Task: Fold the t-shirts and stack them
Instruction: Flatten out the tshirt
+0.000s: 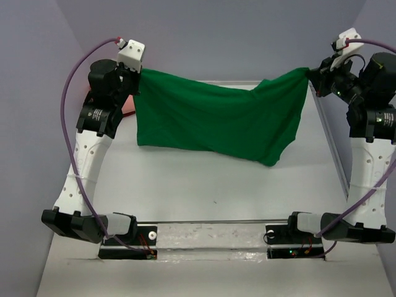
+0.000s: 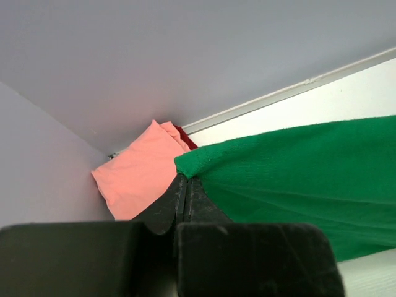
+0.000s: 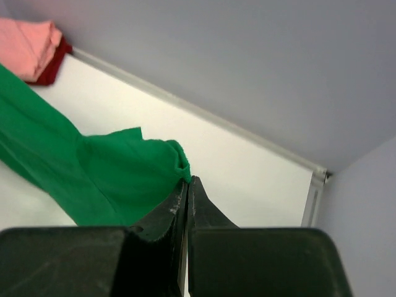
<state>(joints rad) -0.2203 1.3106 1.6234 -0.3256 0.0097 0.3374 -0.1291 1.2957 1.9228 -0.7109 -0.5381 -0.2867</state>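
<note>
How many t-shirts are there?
3. The green t-shirt hangs stretched between the left hand and right hand. The pink t-shirt lies folded in the far left corner, on the dark red t-shirt. More might hide underneath.

I record the bright green cloth t-shirt stretched wide above the white table, over its far half. The left gripper clamps one upper corner, the right gripper the other. I cannot tell whether the hem touches the table.

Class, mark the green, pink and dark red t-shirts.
green t-shirt (image 1: pixel 216 117), top external view, middle of the hanging cloth
pink t-shirt (image 2: pixel 139 173), left wrist view, its folded top face
dark red t-shirt (image 3: pixel 54 67), right wrist view, edge under the pink one
</note>
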